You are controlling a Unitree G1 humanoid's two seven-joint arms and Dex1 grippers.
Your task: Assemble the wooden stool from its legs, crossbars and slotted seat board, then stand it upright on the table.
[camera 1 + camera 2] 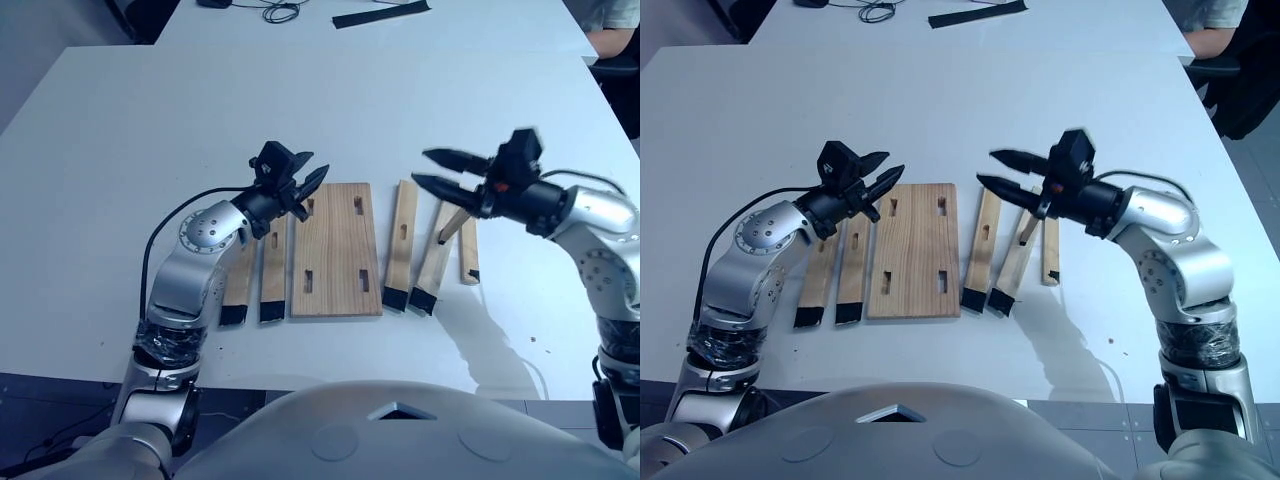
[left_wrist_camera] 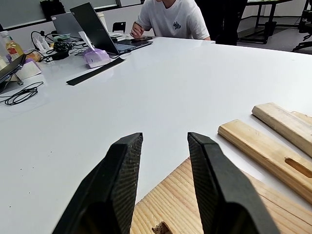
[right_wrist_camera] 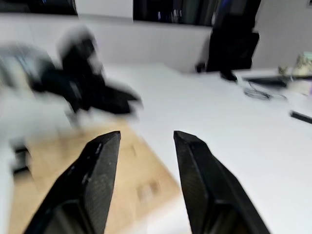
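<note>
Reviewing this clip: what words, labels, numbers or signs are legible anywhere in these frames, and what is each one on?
No text here can be read.
seat board and wooden legs: bare wood, no marking visible.
shirt print at the far side of the table: too small to read.
bottle label at the far table edge: too small to read.

Seat board (image 1: 336, 250) flat on the table (image 1: 130, 150), two legs (image 1: 273, 278) just left of it, three pieces (image 1: 402, 245) just right.

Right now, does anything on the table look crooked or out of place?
Only one thing: the second leg right of the board lies slanted, its far end leaning toward the short bar, while the other legs lie straight.
</note>
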